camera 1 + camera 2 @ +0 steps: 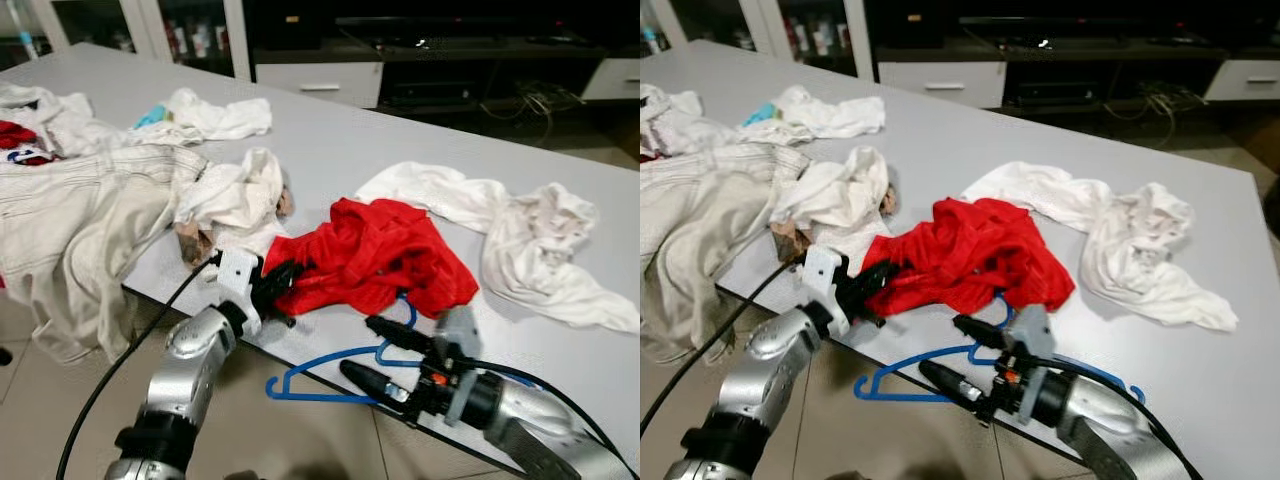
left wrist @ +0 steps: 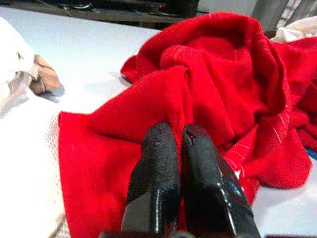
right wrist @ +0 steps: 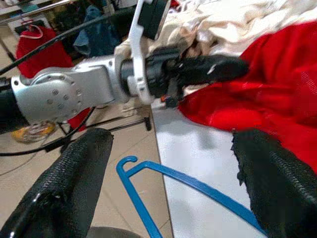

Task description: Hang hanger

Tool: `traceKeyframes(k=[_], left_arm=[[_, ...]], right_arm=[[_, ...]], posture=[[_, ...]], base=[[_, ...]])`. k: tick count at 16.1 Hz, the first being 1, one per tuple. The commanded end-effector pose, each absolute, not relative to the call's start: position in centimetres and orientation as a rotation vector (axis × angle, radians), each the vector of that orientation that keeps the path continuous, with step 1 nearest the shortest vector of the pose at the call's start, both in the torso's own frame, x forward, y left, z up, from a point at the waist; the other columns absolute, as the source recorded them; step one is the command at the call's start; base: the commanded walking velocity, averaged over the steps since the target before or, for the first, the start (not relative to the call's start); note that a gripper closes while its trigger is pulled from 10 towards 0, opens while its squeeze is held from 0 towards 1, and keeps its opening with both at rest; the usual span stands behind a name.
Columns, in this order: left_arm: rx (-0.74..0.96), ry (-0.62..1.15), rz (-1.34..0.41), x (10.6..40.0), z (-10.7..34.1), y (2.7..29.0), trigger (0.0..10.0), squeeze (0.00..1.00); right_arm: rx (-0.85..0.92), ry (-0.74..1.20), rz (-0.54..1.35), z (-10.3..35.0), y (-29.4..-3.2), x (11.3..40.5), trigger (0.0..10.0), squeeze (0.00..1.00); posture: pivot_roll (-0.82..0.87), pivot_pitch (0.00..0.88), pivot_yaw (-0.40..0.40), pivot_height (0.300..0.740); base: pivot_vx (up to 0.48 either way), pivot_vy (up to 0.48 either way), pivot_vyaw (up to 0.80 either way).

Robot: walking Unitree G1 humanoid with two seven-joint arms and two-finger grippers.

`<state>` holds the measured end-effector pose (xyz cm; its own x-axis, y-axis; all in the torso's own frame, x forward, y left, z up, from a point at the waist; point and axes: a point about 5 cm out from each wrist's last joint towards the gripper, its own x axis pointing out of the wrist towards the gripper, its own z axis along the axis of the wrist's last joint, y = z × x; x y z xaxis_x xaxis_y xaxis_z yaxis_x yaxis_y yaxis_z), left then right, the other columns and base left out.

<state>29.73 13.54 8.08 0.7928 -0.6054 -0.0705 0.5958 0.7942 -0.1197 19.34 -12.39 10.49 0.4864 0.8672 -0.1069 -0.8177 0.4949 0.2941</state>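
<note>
A blue hanger (image 1: 300, 396) lies at the table's near edge. One end of it sticks out over the floor and its far side is hidden under a crumpled red garment (image 1: 370, 255). My right gripper (image 1: 372, 352) is open with one finger on each side of the hanger's (image 3: 198, 186) upper bar, not closed on it. My left gripper (image 1: 285, 280) is at the garment's left edge, its fingers (image 2: 158, 148) pressed together on a fold of the red cloth.
On the grey table (image 1: 350, 130) a white garment (image 1: 520, 235) lies to the right and a beige garment (image 1: 80, 220) hangs over the left edge, with white cloths (image 1: 235, 195) beside it. A black cable (image 1: 120, 360) trails from my left arm. Dark cabinets stand behind.
</note>
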Motion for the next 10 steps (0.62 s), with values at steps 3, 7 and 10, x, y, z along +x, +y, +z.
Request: traceKeyframes(k=[3,7,10], left_arm=[[-0.081,0.094,-0.649,30.2,8.6,13.6,10.0,0.0],[-0.077,0.086,-0.651,30.5,8.9,13.7,10.0,0.0],[-0.079,0.088,-0.655,30.5,8.9,13.6,10.0,0.0]], right_arm=[[0.212,0.302,1.076,9.5,-11.9,20.0,10.0,0.06],[0.238,0.337,1.11,8.7,-11.5,20.3,10.0,0.06],[0.262,0.371,1.093,7.6,-10.9,20.8,10.0,0.06]], posture=[[-0.08,0.0,0.027,0.74],[-0.08,0.0,0.031,0.74],[-0.08,0.0,0.03,0.74]], base=[[0.0,0.0,0.0],[0.0,0.0,0.0],[0.0,0.0,0.0]])
